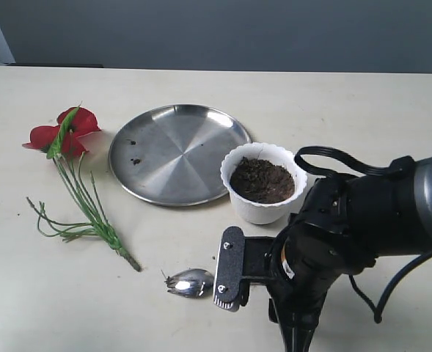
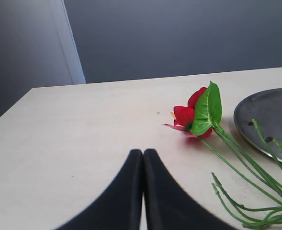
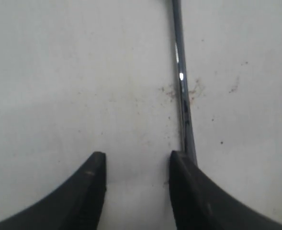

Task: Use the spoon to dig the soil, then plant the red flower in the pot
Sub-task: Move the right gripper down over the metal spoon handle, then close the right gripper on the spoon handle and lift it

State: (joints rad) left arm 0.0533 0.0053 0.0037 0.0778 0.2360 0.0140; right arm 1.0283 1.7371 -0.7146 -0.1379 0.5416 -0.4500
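While the right gripper (image 3: pixel 136 163) hangs low over the table (image 1: pixel 348 95) near its front edge, its two dark fingers (image 3: pixel 90 177) stand apart with bare tabletop between them. The spoon (image 1: pixel 190 281) lies flat on the table there; in the right wrist view its thin handle runs alongside one finger, touching or nearly touching that finger's outer edge, so it lies outside the gap and nothing is clamped. In the exterior view the spoon's bowl shows just beside the gripper's metal end, and the handle is hidden under the arm.

The pot (image 1: pixel 263 209) stands upright just behind the right arm, toward the middle of the table, with the soil (image 1: pixel 262 180) filling it close to the scalloped rim. The plate (image 1: pixel 179 152) lies beside the pot on its left, the two rims touching or almost so, and a few dark crumbs sit on the steel.

The flower (image 1: pixel 65 132) lies on its side toward the left edge, red head farthest back, its leaf over the petals and the long stems fanning toward the front edge, near the plate but apart from it.

The left gripper (image 2: pixel 142 158) hovers above the table's left side, its fingers pressed together on nothing, the flower (image 2: pixel 193 115) a little way beyond them.
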